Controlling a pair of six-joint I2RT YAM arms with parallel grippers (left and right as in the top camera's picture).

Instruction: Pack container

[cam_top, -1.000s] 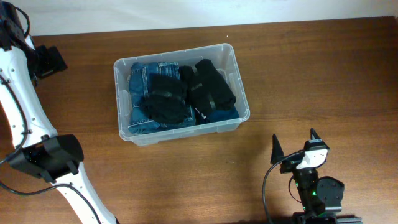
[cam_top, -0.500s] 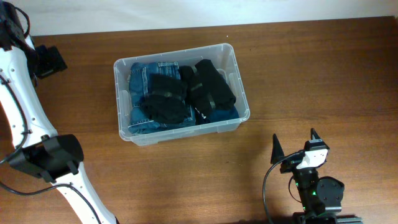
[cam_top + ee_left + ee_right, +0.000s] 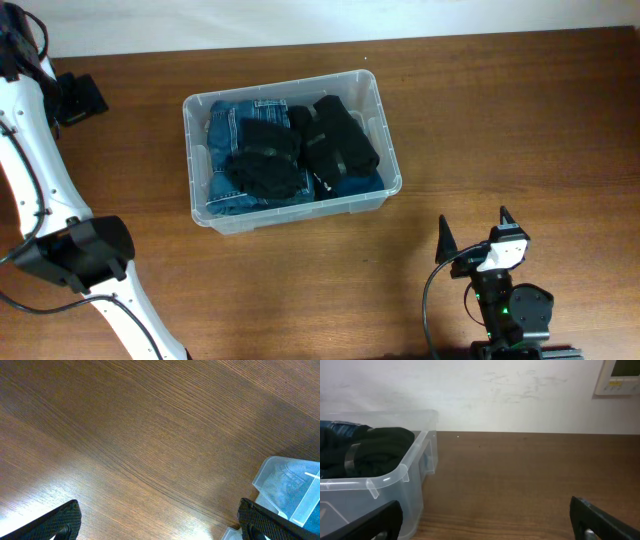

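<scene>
The clear plastic container (image 3: 376, 120) stands on the wooden table, left of centre, holding folded blue jeans (image 3: 232, 130) and black garments (image 3: 340, 140). My left gripper (image 3: 78, 98) hangs at the far left edge, well left of the container, open and empty; in the left wrist view (image 3: 157, 522) its fingertips frame bare wood, with a container corner (image 3: 287, 485) at lower right. My right gripper (image 3: 475, 235) is open and empty near the front edge, right of the container. In the right wrist view (image 3: 485, 520) the container (image 3: 380, 485) stands at left.
A pale wall (image 3: 485, 395) runs behind the table's far edge, with a white wall device (image 3: 620, 375) at top right. The left arm's white links (image 3: 40, 180) stretch down the left side. Bare wood (image 3: 500, 120) lies right of the container.
</scene>
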